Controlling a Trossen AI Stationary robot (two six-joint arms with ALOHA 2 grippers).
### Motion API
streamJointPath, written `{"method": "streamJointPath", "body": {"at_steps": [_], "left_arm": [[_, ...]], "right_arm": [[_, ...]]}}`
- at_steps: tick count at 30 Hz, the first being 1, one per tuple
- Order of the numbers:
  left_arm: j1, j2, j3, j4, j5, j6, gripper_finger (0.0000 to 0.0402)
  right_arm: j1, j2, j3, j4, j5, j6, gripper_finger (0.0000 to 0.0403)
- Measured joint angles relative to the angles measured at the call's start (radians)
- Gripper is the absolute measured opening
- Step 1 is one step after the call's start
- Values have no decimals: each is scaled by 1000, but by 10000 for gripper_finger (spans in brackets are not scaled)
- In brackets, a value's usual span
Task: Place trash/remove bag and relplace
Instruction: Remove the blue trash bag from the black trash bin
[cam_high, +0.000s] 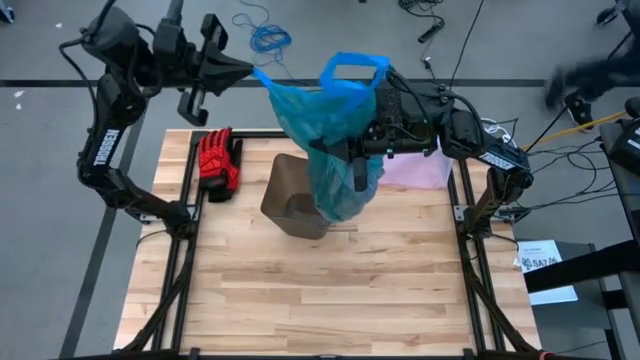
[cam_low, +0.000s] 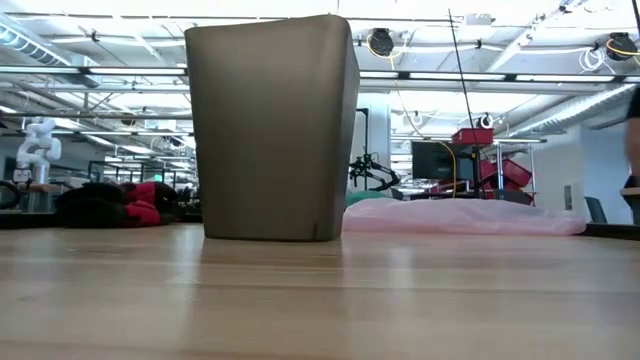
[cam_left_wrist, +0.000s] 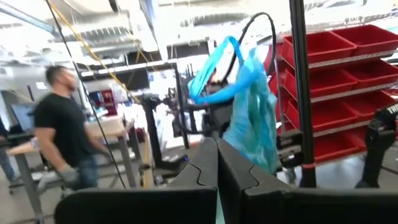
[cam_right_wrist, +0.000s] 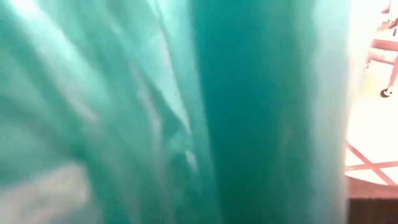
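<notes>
The teal-green bag (cam_high: 335, 125) with blue handle loops (cam_high: 352, 70) is held up above the table's far middle, over the far side of the taupe wastebasket (cam_high: 292, 200). The left wrist view shows the bag (cam_left_wrist: 252, 118) hanging in the air, and it fills the right wrist view (cam_right_wrist: 186, 112). My right gripper (cam_high: 359, 165) is at the bag, reaching in from the right. My left gripper (cam_high: 245, 70) is shut and pinches the end of one of the bag's blue handles beyond the table's far-left edge. The wastebasket (cam_low: 272, 130) stands upright on its base. My right gripper holds the bag at its upper middle (cam_high: 345, 150), coming level from the table's right side. The plastic hides the fingertips, so the kind of hold cannot be told. The bag is lifted clear and hangs slack below the hold, with its other handle standing up above it.
A pair of red and black gloves (cam_high: 218, 162) lies at the table's far left. A pale pink bag (cam_high: 418, 170) lies at the far right, under my right arm. The near half of the wooden table (cam_high: 320, 290) is bare. A person (cam_left_wrist: 62, 137) walks in the room beyond.
</notes>
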Motion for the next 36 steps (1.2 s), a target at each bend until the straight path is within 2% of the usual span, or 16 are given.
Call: {"method": "streamJointPath", "body": {"at_steps": [13,25,36], "left_arm": [[55,0,5,140,-3,-74,0],[135,5,150,134,12,-106,0],[188,7,183,141,30,-133,0]], "right_arm": [[-1,21,0,-80,-2,22,0],[-15,45,1,-95,0,41,0],[-17,85,1,-122,-2,48,0]]}}
